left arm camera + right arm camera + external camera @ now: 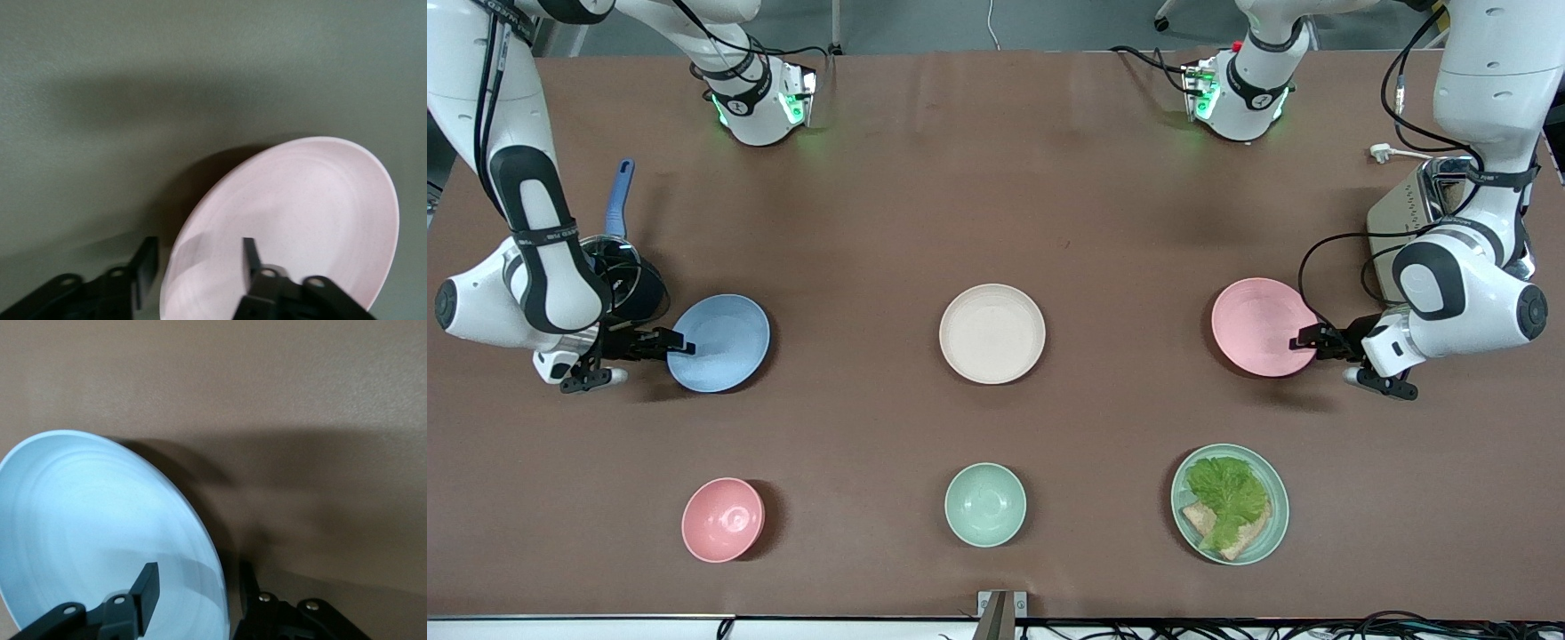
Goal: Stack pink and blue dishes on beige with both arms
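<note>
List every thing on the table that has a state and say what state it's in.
Light blue matte plate: flat, rim between right claw fingers.
Pale pink matte plate: flat, rim between left claw fingers.
Cream-beige matte plate: flat, bare.
Mint-green plate: holds lettuce, bread.

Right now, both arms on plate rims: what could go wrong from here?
1. The left gripper and right gripper are each closing on only a rim edge; the pink plate and blue plate look flat but could slip or swing when lifted.
2. Both plates go to the one beige plate between them, so arms arriving together could collide.
3. A plate released off-centre could nudge it.
</note>
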Robot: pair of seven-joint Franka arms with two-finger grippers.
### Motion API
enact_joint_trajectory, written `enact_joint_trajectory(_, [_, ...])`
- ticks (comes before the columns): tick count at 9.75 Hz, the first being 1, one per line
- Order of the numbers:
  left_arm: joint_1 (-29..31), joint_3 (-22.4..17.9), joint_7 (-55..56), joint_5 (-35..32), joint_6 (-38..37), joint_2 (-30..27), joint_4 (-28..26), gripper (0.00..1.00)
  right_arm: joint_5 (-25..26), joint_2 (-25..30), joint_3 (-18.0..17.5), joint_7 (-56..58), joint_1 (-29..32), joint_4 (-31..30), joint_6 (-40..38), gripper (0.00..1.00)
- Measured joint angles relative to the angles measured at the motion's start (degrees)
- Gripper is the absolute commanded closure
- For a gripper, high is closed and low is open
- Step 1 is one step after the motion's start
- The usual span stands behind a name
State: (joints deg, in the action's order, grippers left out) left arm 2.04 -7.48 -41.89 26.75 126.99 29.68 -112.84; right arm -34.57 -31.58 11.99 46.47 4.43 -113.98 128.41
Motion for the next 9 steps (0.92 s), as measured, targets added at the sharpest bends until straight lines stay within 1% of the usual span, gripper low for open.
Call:
enact_joint_trajectory(1, [0.00, -0.08, -1.43, 0.00, 0.00, 0.09, -0.23, 0.96, -0.05, 0.00, 0.06, 0.02, 0.01, 0.07, 0.00, 0.96])
enact_joint_trajectory(2, [0.01, -0.23, -2.59, 0.00, 0.00, 0.05, -0.25, 1.00, -0.10, -0.02, 0.10, 0.02, 0.03, 0.07, -0.05, 0.99])
enact_joint_trajectory(3, [0.06, -0.31, -3.29, 0.01, -0.01, -0.27, -0.18, 1.00, -0.15, -0.04, 0.16, -0.02, 0.04, 0.11, -0.49, 0.99])
enact_joint_trajectory(5, [0.12, -0.18, -2.99, 0.01, -0.69, -2.88, 0.29, 1.00, -0.61, 0.25, 1.19, -0.86, 0.12, 2.03, -5.86, 0.99])
enact_joint_trajectory(6, [0.13, 0.64, -1.73, 0.01, -2.30, -5.05, 0.73, 0.99, -0.60, 0.26, 1.91, -2.32, 0.03, 3.85, -8.94, 0.99])
enact_joint_trajectory(7, [0.14, 2.66, 0.90, 0.02, -3.53, -7.52, 1.13, 0.98, -0.48, 0.40, 2.83, -4.37, -0.10, 6.73, -13.18, 0.99])
enact_joint_trajectory(8, [0.13, 5.83, 5.71, 0.15, -3.96, -9.57, 1.44, 0.98, 0.38, 0.70, 3.74, -7.33, -0.23, 11.04, -18.90, 0.99])
enact_joint_trajectory(9, [0.02, 9.96, 12.32, 0.16, -3.93, -10.52, 2.02, 0.98, 2.31, 1.23, 4.26, -11.26, -0.42, 15.64, -24.08, 0.99])
